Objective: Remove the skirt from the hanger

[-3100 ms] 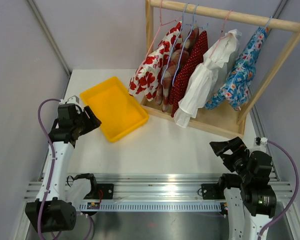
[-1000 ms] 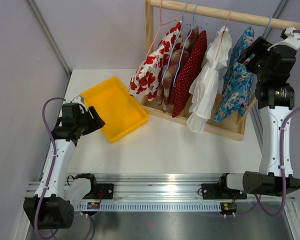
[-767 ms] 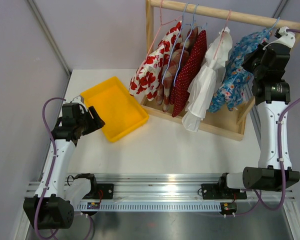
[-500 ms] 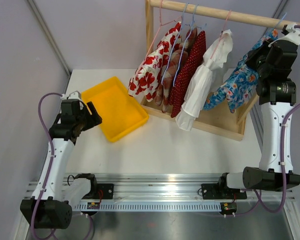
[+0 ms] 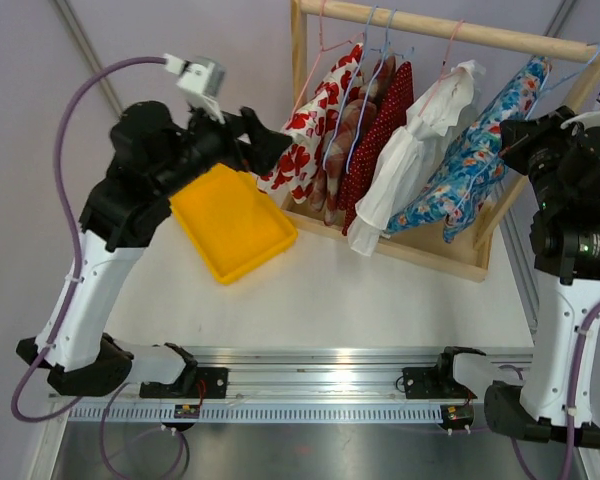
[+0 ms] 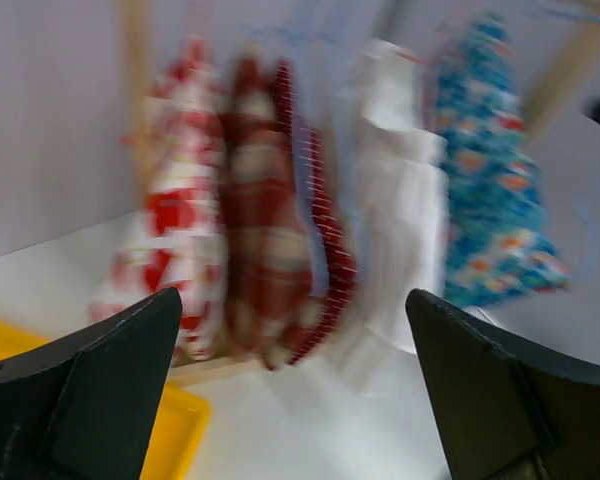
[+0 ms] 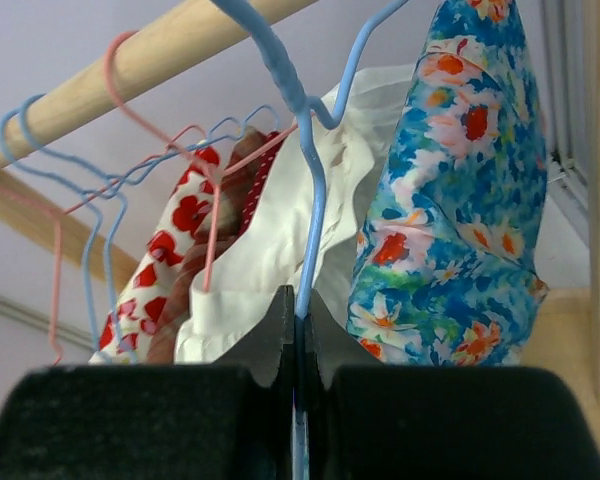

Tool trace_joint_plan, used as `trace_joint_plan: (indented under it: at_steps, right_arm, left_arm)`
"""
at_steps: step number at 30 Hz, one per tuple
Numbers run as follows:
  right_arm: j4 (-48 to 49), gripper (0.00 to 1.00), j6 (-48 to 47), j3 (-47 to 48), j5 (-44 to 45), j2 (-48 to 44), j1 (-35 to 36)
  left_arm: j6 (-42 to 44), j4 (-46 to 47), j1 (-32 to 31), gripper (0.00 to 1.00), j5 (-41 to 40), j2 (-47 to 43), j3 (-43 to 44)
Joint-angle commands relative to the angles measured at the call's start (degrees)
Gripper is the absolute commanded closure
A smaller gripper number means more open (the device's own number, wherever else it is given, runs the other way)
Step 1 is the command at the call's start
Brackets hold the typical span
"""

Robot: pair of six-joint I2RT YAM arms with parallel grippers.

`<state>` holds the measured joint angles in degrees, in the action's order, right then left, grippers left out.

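Pale lilac walls close in a white tabletop, and a wooden rack stands at its far right corner, its base slanting from the far edge toward the right edge. From the rack's rod hangs a row of garments on thin wire hangers: a red-and-white floral piece nearest the left post, then a red plaid one, a red dotted one, a white one, and last, nearest the right edge, the blue floral skirt. The skirt is on its blue hanger, whose twisted neck runs off the top edge of the right wrist view; the cloth lies slanted, its top up by the rod's right end and its hem reaching out toward the white garment. The right pincer is raised beside the skirt and clenched on the hanger's wire just under the hook, the two dark fingers pressed together with the blue wire between them. A yellow tray sits toward the left edge of the tabletop, tilted relative to that edge. The left arm is lifted high above the tray, and the left pincer points toward the rack with its fingers spread wide, released and holding nothing; its wrist view is blurred, the garments showing between the two fingers.
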<state>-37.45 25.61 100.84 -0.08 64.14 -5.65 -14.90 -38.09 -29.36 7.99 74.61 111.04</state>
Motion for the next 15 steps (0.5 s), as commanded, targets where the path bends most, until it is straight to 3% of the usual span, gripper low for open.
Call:
trace_joint_plan:
  at_steps: [1, 7, 10, 15]
  right_arm:
    - [1.9, 1.0, 3.6, -2.5, -5.8, -5.2, -0.1]
    - [-2.2, 1.0, 6.5, -3.8, -11.7, -11.4, -0.1]
    - [-4.2, 1.0, 8.1, -3.0, -15.3, -13.6, -0.1]
    - [-7.7, 1.0, 9.8, -1.3, -15.7, -15.6, 0.5]
  left_arm:
    - [4.9, 4.6, -13.5, 0.01, 5.9, 2.9, 0.3]
    - [7.9, 9.3, -30.2, 0.01, 3.4, 9.9, -3.1]
    - [7.8, 13.6, -35.5, 0.01, 1.0, 12.0, -6.8]
    - [5.3, 21.3, -39.8, 0.01, 3.7, 14.3, -11.0]
